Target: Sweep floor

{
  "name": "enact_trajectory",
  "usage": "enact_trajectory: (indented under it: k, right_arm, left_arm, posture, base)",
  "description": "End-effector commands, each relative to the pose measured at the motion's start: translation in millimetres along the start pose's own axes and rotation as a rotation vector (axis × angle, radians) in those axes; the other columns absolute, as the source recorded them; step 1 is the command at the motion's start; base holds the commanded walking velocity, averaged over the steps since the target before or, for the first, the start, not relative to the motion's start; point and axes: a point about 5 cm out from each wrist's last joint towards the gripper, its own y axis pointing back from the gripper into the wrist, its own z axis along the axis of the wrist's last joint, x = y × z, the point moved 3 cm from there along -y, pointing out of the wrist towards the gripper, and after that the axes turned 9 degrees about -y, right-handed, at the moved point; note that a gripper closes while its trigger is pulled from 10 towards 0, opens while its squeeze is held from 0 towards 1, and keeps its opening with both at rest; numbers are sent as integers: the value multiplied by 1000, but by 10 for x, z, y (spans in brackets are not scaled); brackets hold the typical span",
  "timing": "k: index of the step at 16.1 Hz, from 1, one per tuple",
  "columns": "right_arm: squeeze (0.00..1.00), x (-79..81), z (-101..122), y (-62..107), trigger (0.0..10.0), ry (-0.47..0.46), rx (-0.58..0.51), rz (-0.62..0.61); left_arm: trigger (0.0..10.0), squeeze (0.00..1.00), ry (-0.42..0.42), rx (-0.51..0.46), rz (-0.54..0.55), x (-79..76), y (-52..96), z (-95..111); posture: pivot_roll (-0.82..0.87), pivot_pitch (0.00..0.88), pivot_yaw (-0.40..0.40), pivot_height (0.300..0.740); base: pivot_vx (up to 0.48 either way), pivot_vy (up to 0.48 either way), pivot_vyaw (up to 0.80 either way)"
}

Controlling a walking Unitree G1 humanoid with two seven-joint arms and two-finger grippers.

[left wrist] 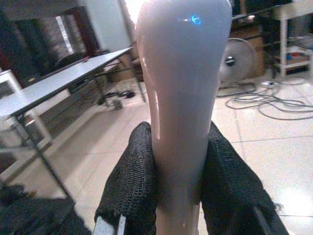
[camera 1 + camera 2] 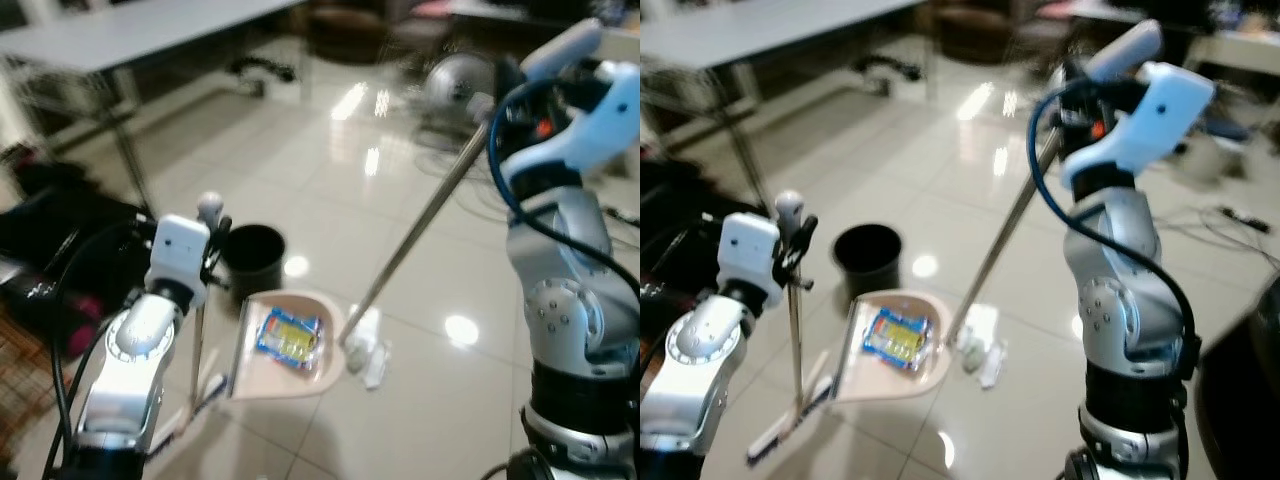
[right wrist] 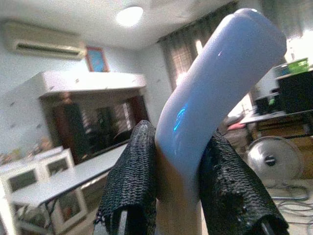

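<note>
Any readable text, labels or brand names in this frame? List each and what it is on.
None can be read.
Blue and yellow packet lying in the dustpan: carries print, too blurred to read.
Framed picture on the wall in the right wrist view: too small and blurred to tell whether it holds words.
White scraps at the dustpan handle's foot: no lettering can be made out.

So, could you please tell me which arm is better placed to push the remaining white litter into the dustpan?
The left gripper: it holds the broom, while the right gripper steadies the dustpan.
</note>
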Motion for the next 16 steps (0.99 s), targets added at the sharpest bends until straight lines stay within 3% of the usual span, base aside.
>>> enact_trajectory:
  k: [1, 5, 16]
  right_arm:
    - [0, -1, 89, -17, 10000, -8, -29, -4]
    - [0, -15, 106, -29, 10000, -47, -38, -15]
    - [0, -12, 155, -75, 10000, -73, -50, -10]
  left_arm:
    - [10000, 0, -21, -48, 10, 30, -57, 135]
    - [10000, 0, -18, -45, 18, 45, -56, 120]
    - [10000, 0, -25, -22, 40, 94, -34, 52]
  posture:
    - [33, 0, -3, 740]
    - [34, 0, -5, 740]
    - [36, 0, -11, 740]
  base:
    - [360, 0, 513]
    - [357, 0, 498]
    - [359, 0, 0]
